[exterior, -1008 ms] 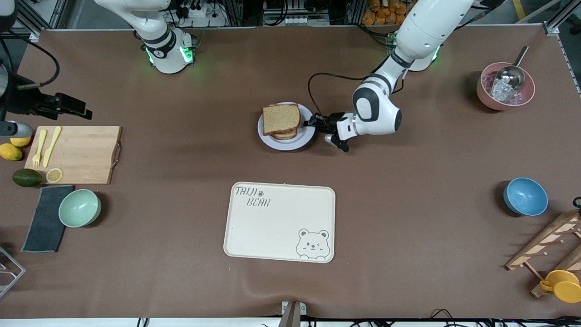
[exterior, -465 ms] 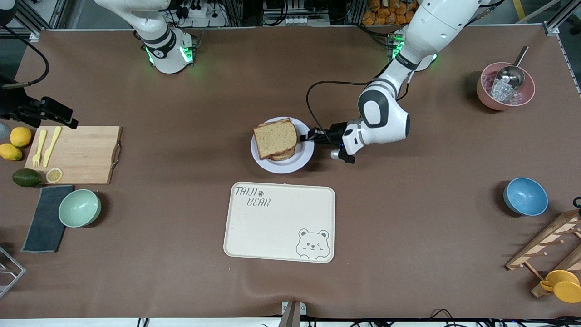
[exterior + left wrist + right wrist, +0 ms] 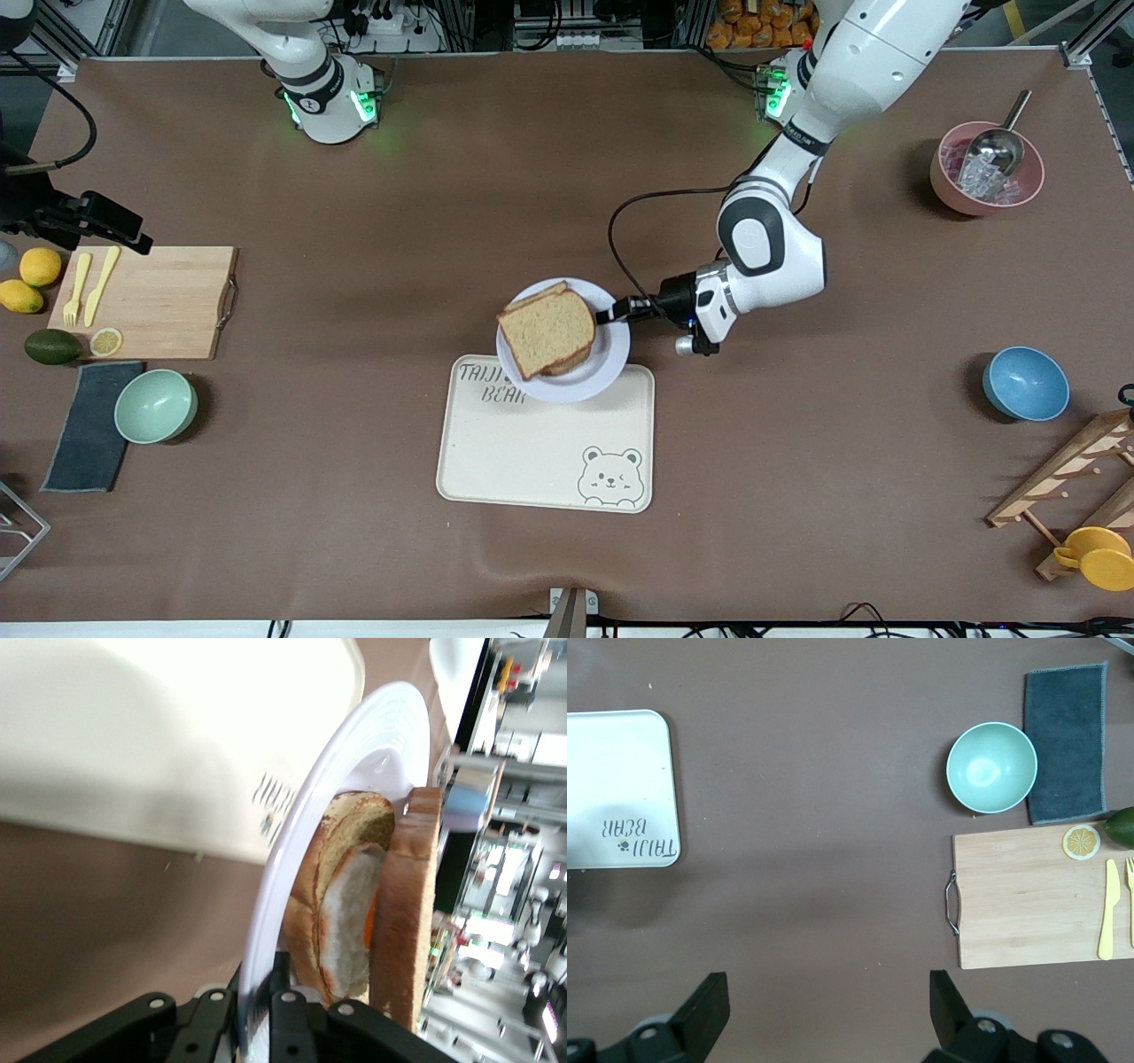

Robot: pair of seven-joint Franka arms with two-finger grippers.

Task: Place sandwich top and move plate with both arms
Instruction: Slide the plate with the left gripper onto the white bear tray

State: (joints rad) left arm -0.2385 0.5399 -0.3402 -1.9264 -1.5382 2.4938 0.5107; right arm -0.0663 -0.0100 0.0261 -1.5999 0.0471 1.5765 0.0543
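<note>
The left arm reaches from its base down across the bench, elbow bent, wrist turned sideways; its end effector [image 3: 613,314] is clamped on the plate [image 3: 611,359] rim. The right end effector [image 3: 828,1010] hangs high, fingers spread wide, waiting

The left claw [image 3: 617,314] has carried the plate [image 3: 611,365] with its sandwich top [image 3: 545,330] over the tray's [image 3: 532,461] edge.

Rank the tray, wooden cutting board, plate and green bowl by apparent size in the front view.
1. Tray
2. Wooden cutting board
3. Plate, though it is lifted in the left gripper, so slightly enlarged
4. Green bowl
</note>
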